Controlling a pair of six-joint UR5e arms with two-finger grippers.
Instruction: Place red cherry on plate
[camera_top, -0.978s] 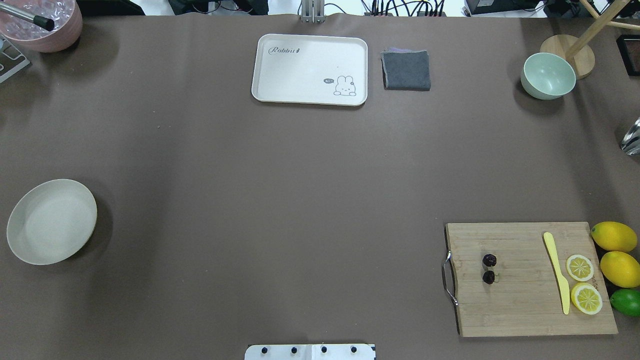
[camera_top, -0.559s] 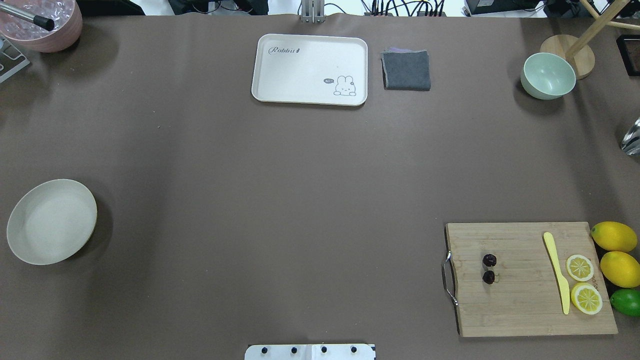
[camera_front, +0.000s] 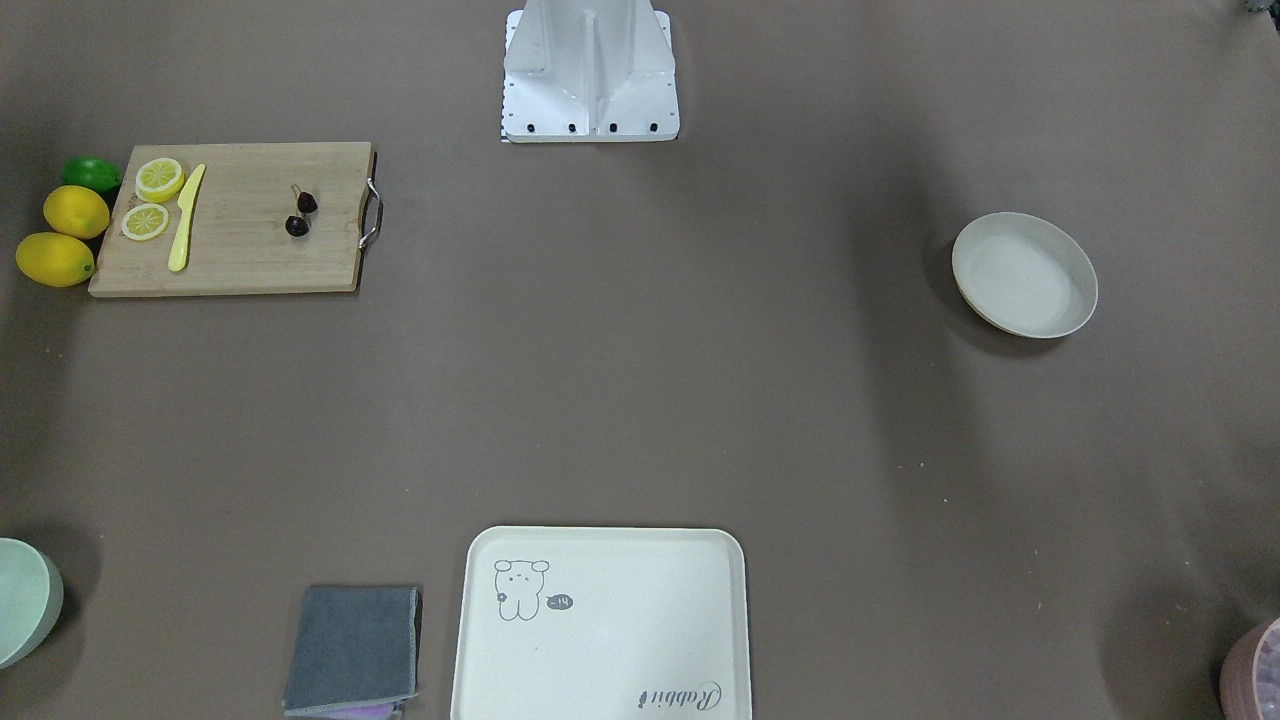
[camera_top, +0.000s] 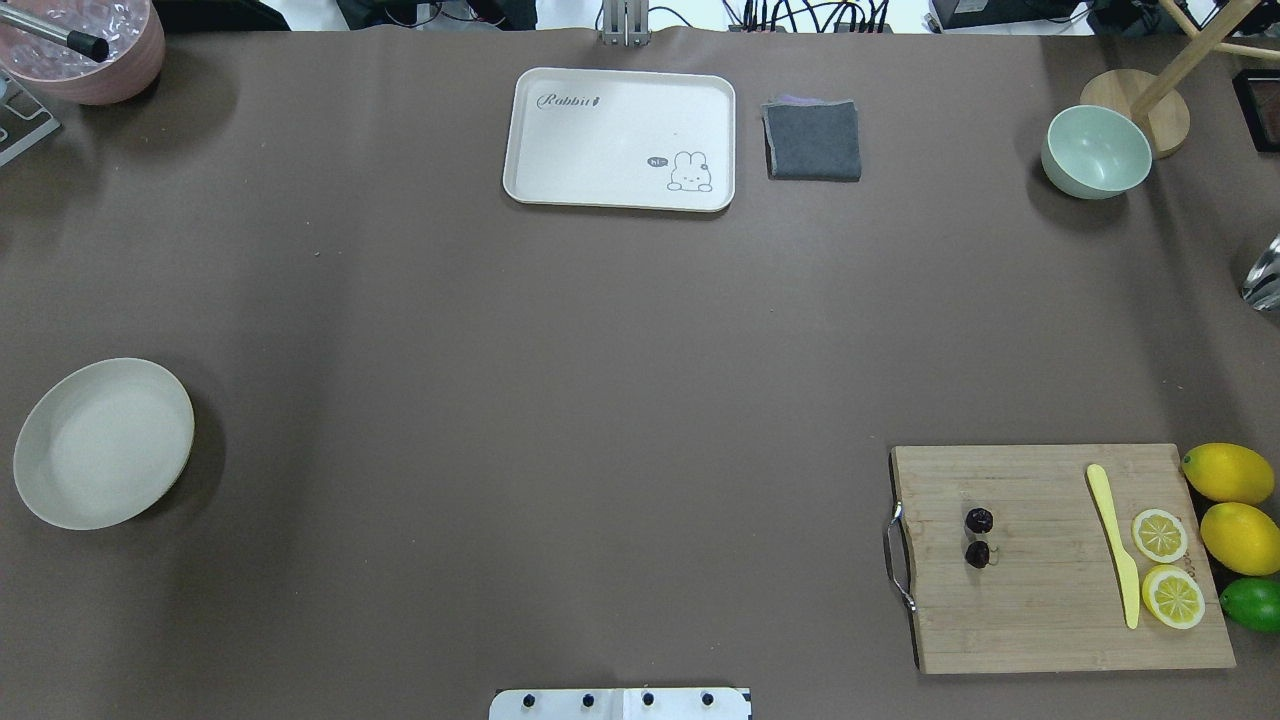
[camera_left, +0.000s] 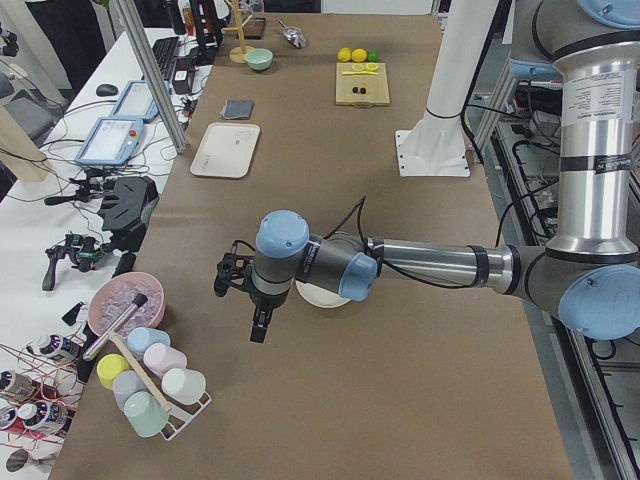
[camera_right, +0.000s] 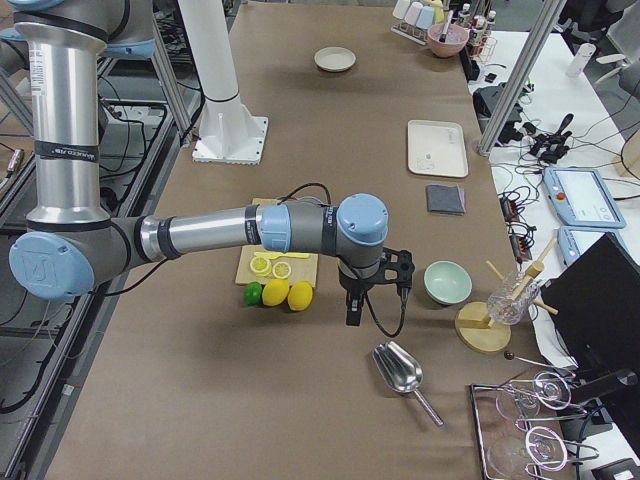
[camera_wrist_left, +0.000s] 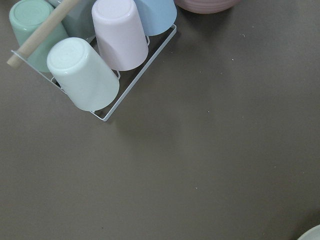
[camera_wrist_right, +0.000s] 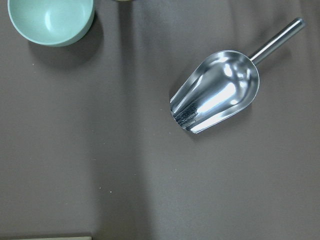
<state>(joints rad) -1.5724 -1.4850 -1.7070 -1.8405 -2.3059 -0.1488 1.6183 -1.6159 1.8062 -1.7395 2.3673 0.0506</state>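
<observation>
The red cherry (camera_top: 979, 520), a pair of tiny dark maroon fruits on thin stems, lies on the left part of a wooden cutting board (camera_top: 1040, 600) at the near right; the front-facing view has the red cherry (camera_front: 297, 226) at upper left. The round cream plate (camera_top: 103, 442) sits bare at the table's left edge, far from the board. Neither gripper appears overhead. In the exterior left view my left gripper (camera_left: 258, 325) hangs just left of the plate (camera_left: 322, 298). In the exterior right view my right gripper (camera_right: 354, 310) hangs past the lemons. I cannot tell whether either is open or shut.
On the board lie a yellow knife (camera_top: 1113, 542) and two lemon slices (camera_top: 1160, 535); whole lemons (camera_top: 1228, 472) and a lime (camera_top: 1255, 604) sit beside it. A rabbit tray (camera_top: 620, 138), grey cloth (camera_top: 812, 140), green bowl (camera_top: 1096, 151), metal scoop (camera_wrist_right: 215, 92) and cup rack (camera_wrist_left: 95, 55) stand around.
</observation>
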